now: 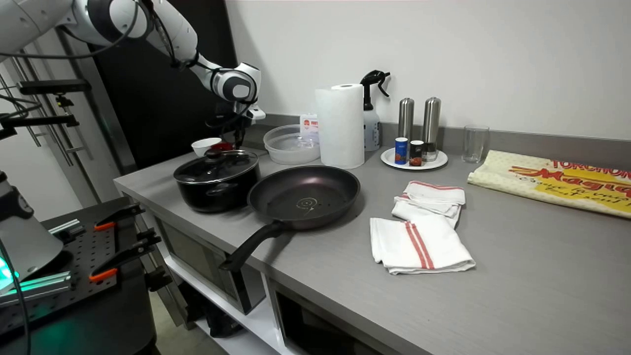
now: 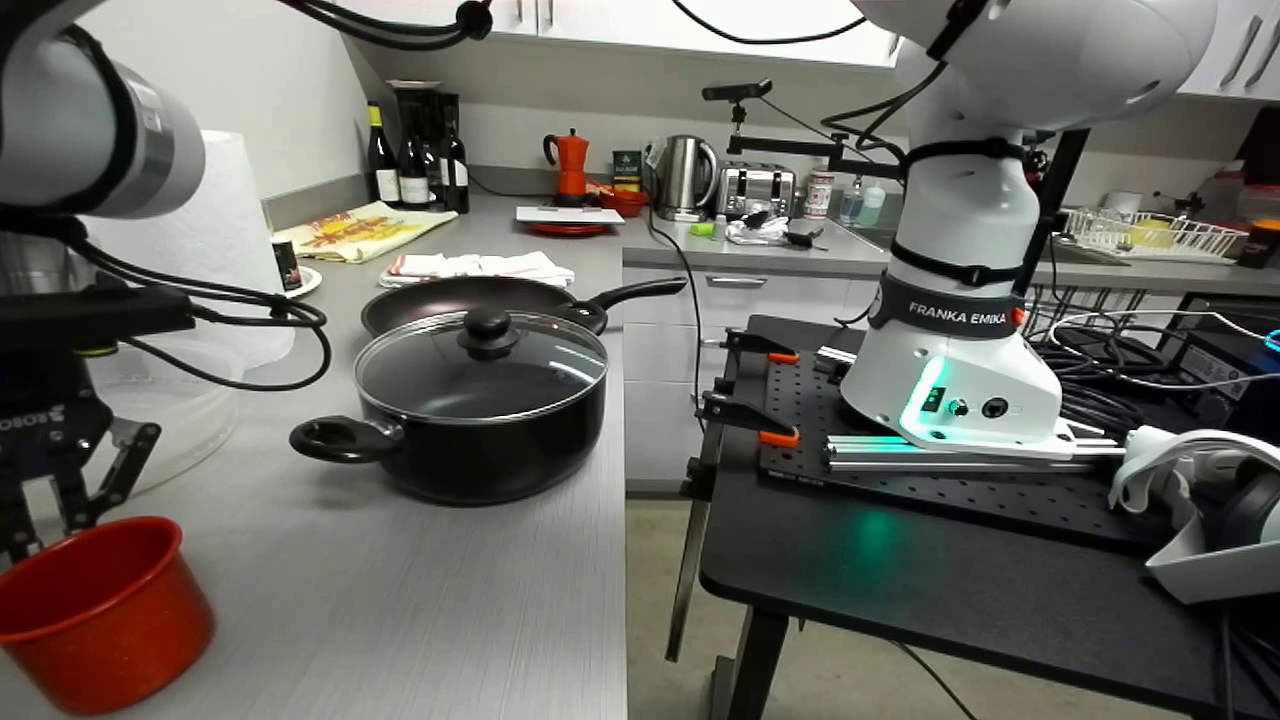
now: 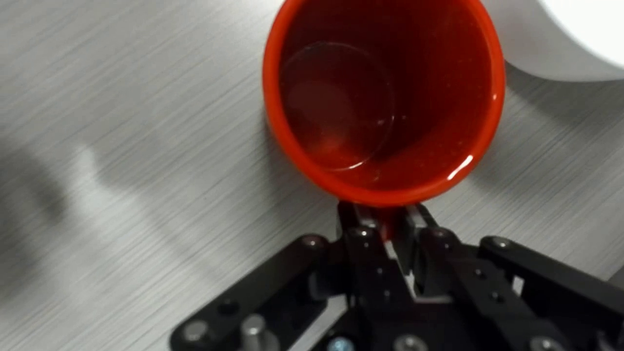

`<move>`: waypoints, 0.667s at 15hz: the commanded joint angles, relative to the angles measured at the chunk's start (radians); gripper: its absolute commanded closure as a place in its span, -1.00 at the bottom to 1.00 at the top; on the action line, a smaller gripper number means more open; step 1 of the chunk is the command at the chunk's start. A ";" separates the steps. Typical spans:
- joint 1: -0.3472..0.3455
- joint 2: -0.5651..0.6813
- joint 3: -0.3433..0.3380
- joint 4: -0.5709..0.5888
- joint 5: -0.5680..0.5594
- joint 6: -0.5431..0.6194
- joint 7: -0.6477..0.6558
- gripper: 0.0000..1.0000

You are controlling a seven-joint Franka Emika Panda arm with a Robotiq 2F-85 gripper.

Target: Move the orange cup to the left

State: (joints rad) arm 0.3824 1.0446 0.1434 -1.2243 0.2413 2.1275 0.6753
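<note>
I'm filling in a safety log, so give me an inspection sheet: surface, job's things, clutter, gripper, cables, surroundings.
Surface: grey counter, finely streaked, partly hidden by things on it.
Job's things: orange cup, opening up, a white bowl beside it; inside the cup, nothing seen.
Clutter: lidded pot; pan, handle jutting past the counter's edge; clear bowl; paper roll; towel.
Gripper: at the cup, something red in the narrow gap between its fingers; it grips the cup.
Cables: black loop near the gripper; snags: nothing seen.
Surroundings: black table bearing the robot base and a headset.
</note>
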 commanded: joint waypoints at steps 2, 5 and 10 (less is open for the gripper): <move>0.014 0.028 0.001 0.055 0.000 -0.057 0.019 0.93; 0.015 0.030 0.002 0.058 -0.001 -0.067 0.011 0.93; 0.018 0.030 0.006 0.059 -0.002 -0.076 0.002 -0.08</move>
State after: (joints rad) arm 0.3933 1.0497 0.1457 -1.2146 0.2410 2.0838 0.6764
